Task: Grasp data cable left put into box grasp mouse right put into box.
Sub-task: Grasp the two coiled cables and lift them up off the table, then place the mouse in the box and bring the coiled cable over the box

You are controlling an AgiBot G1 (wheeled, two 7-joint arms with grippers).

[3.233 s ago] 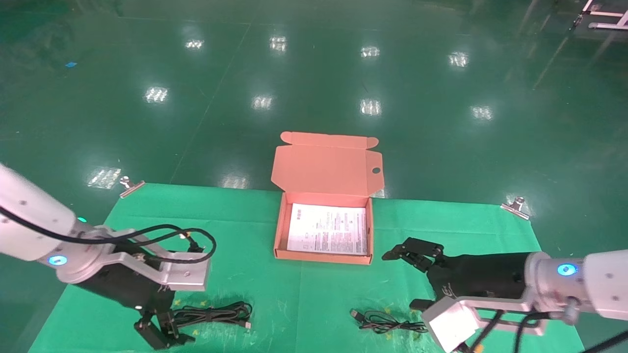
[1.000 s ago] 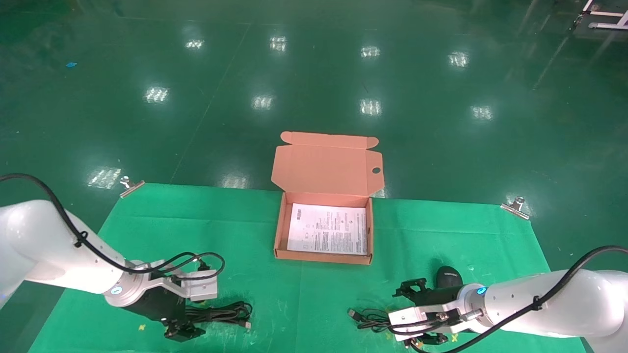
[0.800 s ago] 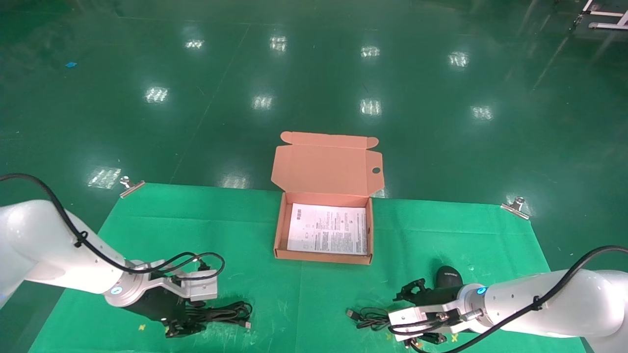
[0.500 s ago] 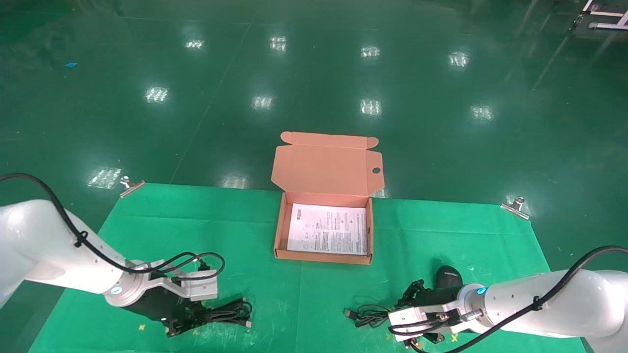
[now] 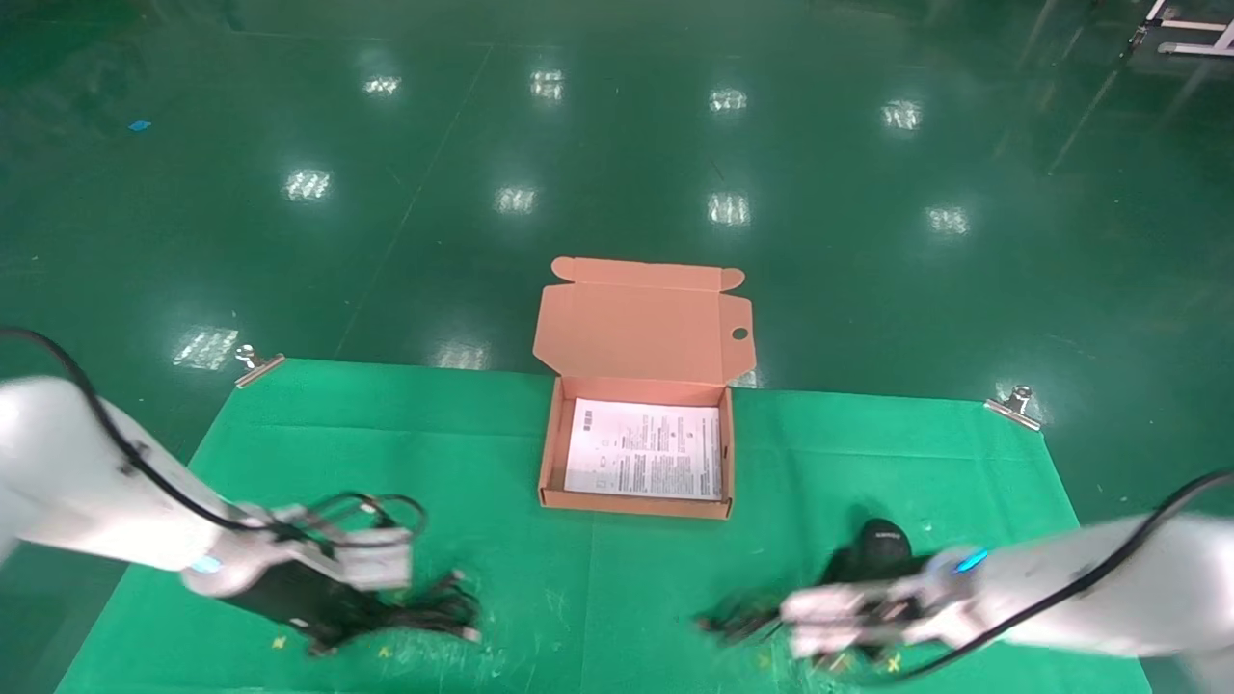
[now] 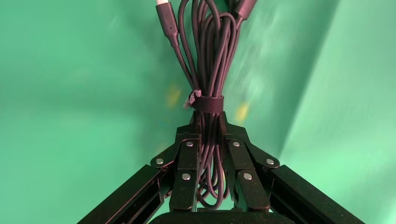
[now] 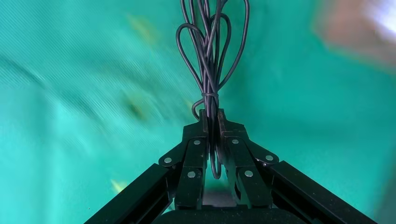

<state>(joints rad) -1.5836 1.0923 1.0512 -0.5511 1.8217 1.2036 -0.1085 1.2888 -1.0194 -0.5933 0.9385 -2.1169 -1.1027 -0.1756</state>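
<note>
The data cable (image 5: pixel 439 609), a strapped black coil, lies at the mat's front left. My left gripper (image 5: pixel 371 615) is shut on its end; in the left wrist view the gripper (image 6: pixel 208 128) clamps the cable (image 6: pixel 208 70) just below its strap. The mouse (image 5: pixel 882 545) sits at the front right, beside my right arm. My right gripper (image 5: pixel 781 622) is shut on the mouse's thin bundled cord (image 5: pixel 733 617), as the right wrist view shows for gripper (image 7: pixel 211 116) and cord (image 7: pixel 210 51). The orange-pink box (image 5: pixel 548 453) stands open at the middle, lid (image 5: pixel 641 333) raised, with a white printed sheet (image 5: pixel 644 463) inside.
A green mat (image 5: pixel 386 453) covers the table. Metal clips hold its far corners, left (image 5: pixel 258 364) and right (image 5: pixel 1012 403). Shiny green floor lies beyond. The box shows blurred in the right wrist view (image 7: pixel 359 23).
Both grippers came down from above the mat and closed, the left on the data cable, the right on the mouse's cord. Both arms are now moving; the cable bundle has shifted slightly left.
</note>
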